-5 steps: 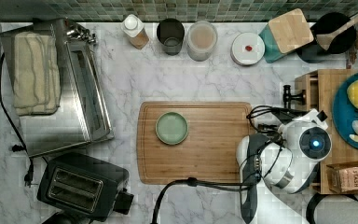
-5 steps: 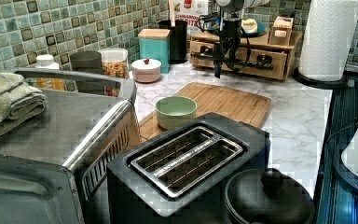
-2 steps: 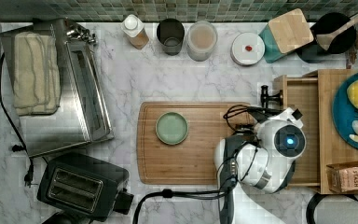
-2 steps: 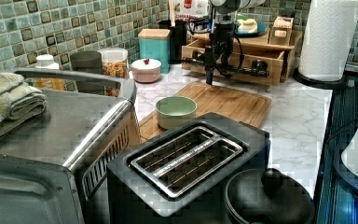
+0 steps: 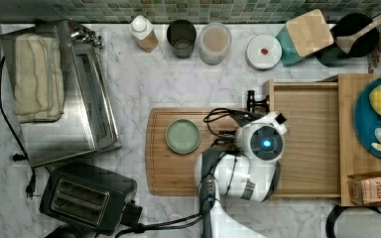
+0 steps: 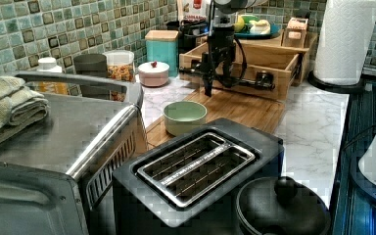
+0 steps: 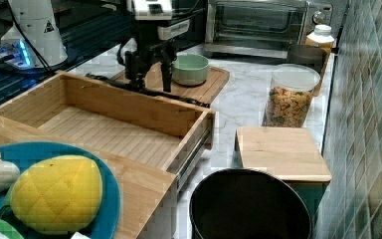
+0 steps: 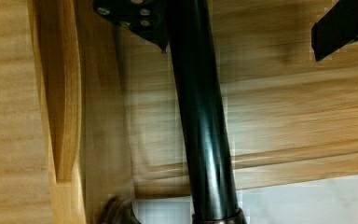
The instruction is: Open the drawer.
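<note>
Most of the wide light-wood drawer [image 7: 114, 130] already stands out of its cabinet over the marble desk [image 5: 188, 79], its tray bare. My tool [image 7: 151, 74] straddles the long black metal bar handle [image 8: 198, 116]; its fingers look parted either side, gripping nothing. I would pull straight and level, without twisting the bar. One carton [image 5: 374, 191] reads "STASH".
</note>
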Robot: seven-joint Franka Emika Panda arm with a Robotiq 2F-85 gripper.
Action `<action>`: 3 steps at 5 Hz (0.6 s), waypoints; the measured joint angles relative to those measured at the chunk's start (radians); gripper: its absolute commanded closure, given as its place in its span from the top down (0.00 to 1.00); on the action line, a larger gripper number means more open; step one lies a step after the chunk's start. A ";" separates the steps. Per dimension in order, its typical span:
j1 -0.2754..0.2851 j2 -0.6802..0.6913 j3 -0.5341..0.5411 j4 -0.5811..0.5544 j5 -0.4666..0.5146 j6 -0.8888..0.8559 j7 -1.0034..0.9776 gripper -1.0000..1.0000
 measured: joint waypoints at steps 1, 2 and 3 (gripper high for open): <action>0.003 -0.003 0.004 -0.006 -0.013 0.001 0.011 1.00; 0.001 -0.015 0.008 -0.010 -0.004 -0.008 0.011 1.00; -0.002 -0.017 0.008 -0.012 -0.002 -0.004 0.011 1.00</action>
